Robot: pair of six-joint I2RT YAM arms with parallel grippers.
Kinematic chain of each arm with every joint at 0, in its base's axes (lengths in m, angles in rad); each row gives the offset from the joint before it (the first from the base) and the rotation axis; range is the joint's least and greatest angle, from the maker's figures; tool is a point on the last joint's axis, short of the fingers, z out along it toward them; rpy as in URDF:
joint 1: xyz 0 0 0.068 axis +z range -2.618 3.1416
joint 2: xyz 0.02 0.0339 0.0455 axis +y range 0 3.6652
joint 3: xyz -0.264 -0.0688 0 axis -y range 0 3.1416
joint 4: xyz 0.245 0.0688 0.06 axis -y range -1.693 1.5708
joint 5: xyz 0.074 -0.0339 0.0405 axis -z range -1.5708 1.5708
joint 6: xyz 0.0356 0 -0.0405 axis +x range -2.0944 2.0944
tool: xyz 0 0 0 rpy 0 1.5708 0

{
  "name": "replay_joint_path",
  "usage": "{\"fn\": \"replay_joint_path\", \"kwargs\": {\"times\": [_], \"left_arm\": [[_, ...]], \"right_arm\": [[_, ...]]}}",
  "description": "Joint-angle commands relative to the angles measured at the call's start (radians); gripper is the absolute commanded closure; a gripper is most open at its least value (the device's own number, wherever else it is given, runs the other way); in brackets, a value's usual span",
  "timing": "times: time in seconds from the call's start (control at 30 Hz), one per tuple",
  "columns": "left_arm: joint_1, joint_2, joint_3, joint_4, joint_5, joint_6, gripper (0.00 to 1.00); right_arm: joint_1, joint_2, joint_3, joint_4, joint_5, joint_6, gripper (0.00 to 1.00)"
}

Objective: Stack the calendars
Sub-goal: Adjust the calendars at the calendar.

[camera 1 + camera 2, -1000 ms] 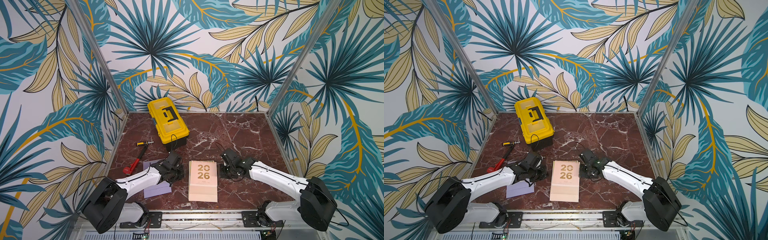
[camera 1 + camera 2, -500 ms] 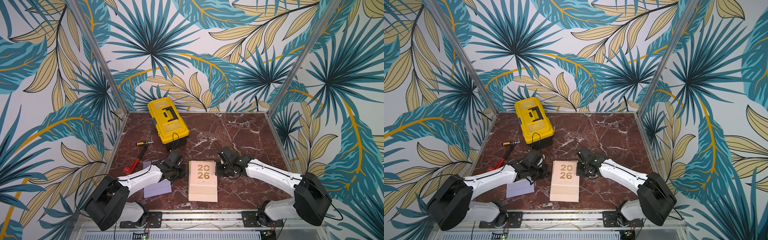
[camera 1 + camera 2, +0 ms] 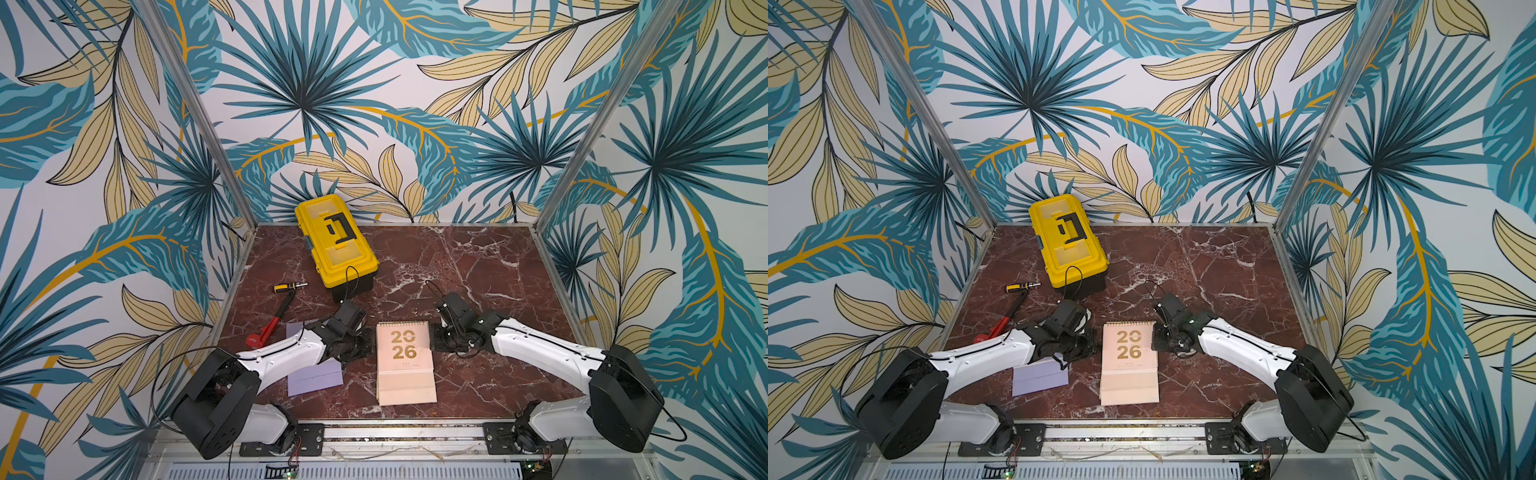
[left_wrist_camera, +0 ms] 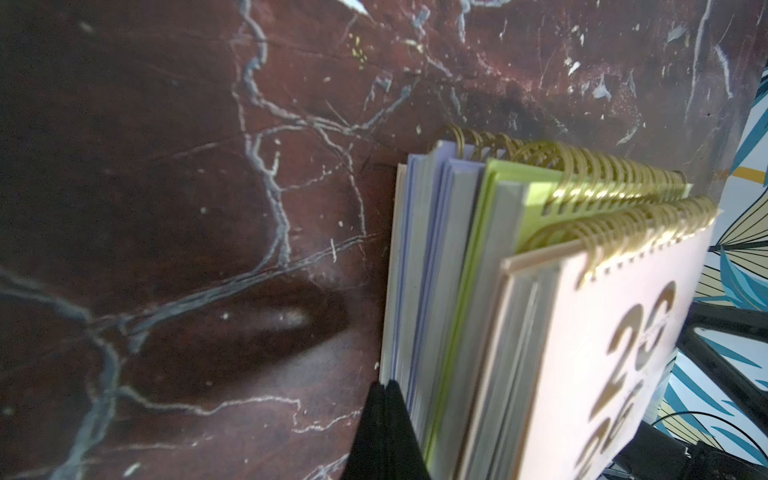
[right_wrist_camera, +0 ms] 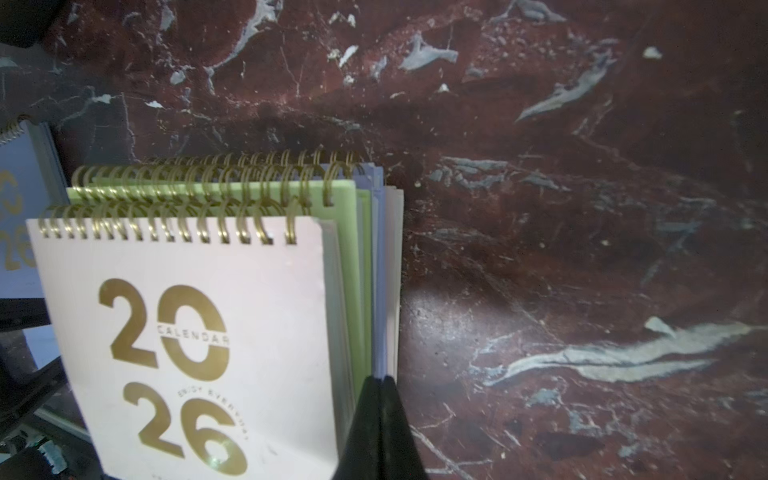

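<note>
Top views both show a red marble table (image 3: 478,270) walled in by leaf-print panels. Two white-and-black arms reach in from the near edge: the left arm (image 3: 282,357) and the right arm (image 3: 540,349) angle inward towards the middle.

At the back left sits a yellow toolbox (image 3: 336,241), lid closed, black handle flat.

Between the two wrists, near the front, lies the stack of calendars (image 3: 405,361), with a pale peach cover bearing a gold "2026" on top. From the wrist views, the layers below it are lime green, then lilac, then a pale one at the bottom, with the gold spirals all at the same end.

One lilac calendar (image 3: 313,378) lies apart to the left of the stack, partly under the left arm.

A red-handled tool (image 3: 270,324) lies near the left wall, and a small yellow-and-black screwdriver (image 3: 289,286) lies just beyond it.

The left gripper (image 4: 384,399) has its fingers pressed together on nothing, tip low against the stack's left side. The right gripper (image 5: 380,390) is likewise pinched closed and empty, at the stack's right side. I cannot tell whether either tip actually touches the pages.
</note>
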State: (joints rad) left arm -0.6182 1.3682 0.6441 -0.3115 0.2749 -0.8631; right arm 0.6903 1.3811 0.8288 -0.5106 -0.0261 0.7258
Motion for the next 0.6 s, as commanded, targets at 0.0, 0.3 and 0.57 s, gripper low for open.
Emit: {"fn": "replay_joint_path", "kwargs": {"times": [0.0, 0.3, 0.57], "left_arm": [[0.005, -0.038, 0.032, 0.001, -0.011, 0.010, 1.00], [0.005, 0.030, 0.147, -0.089, -0.055, 0.043, 1.00], [0.005, 0.027, 0.155, -0.104, -0.072, 0.042, 1.00]], "right_arm": [[0.006, -0.027, -0.023, -0.051, 0.034, -0.002, 1.00], [0.006, 0.024, 0.000, -0.020, 0.023, -0.012, 1.00], [0.005, 0.027, 0.007, -0.038, 0.033, -0.022, 1.00]]}}
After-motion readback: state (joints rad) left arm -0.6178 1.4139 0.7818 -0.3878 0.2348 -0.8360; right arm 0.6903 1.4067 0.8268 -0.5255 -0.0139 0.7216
